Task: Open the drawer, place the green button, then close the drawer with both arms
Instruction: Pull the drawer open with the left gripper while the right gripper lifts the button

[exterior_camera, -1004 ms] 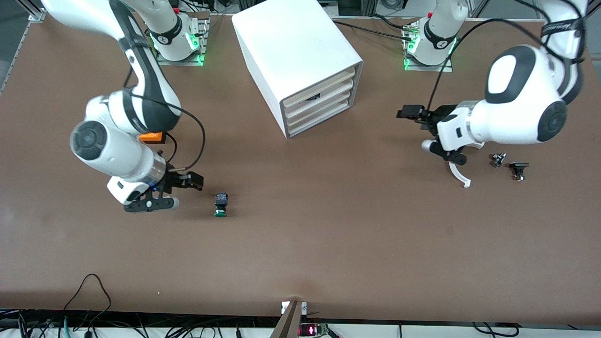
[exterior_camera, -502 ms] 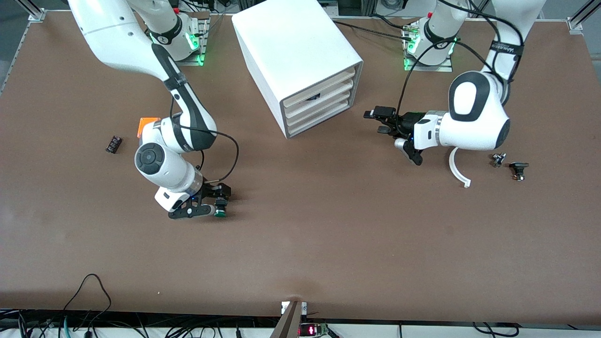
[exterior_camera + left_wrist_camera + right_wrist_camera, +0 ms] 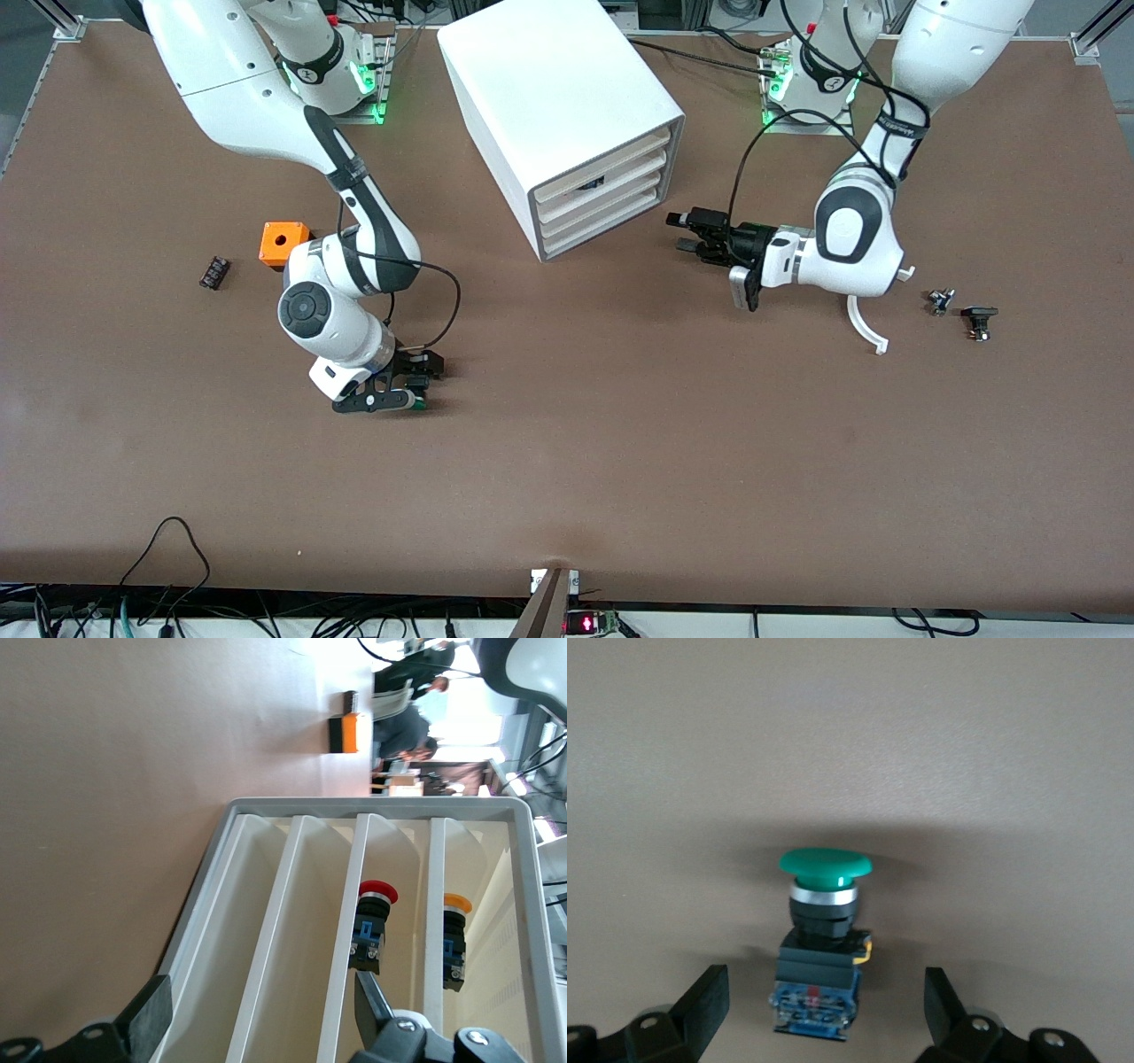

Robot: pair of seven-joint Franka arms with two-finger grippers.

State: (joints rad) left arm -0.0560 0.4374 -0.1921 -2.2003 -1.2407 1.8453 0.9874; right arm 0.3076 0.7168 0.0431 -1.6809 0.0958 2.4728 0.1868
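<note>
We see the green-capped push button with black blocky body (image 3: 824,935) lying on its side on the brown table (image 3: 620,443), lower-left of centre in the front view, mostly hidden there under the right gripper (image 3: 416,383). In the right wrist view the button sits between that gripper's two black fingers (image 3: 700,1001), which stand spread with a gap on both sides of the body, not touching it.

The white box cabinet (image 3: 549,97) stands at the top centre of the front view, its stacked cream compartments facing the left arm's end of the table. The left gripper (image 3: 695,232) is raised above the table just in front of those compartments, right of centre in the frame. The left wrist view shows its fingers (image 3: 151,1028) parted wide, and through the cabinet's front shelves a red-capped button (image 3: 372,926) and an orange-capped button (image 3: 454,935) inside.

An orange cube with a round hole (image 3: 283,243) lies at the frame's left, beside the right arm's forearm. A small black ribbed part (image 3: 213,271) lies farther toward the left edge. A curved white plastic strip (image 3: 864,326) lies at the right under the left arm, with two small dark parts (image 3: 961,310) just beside it.

We cannot read any writing.
</note>
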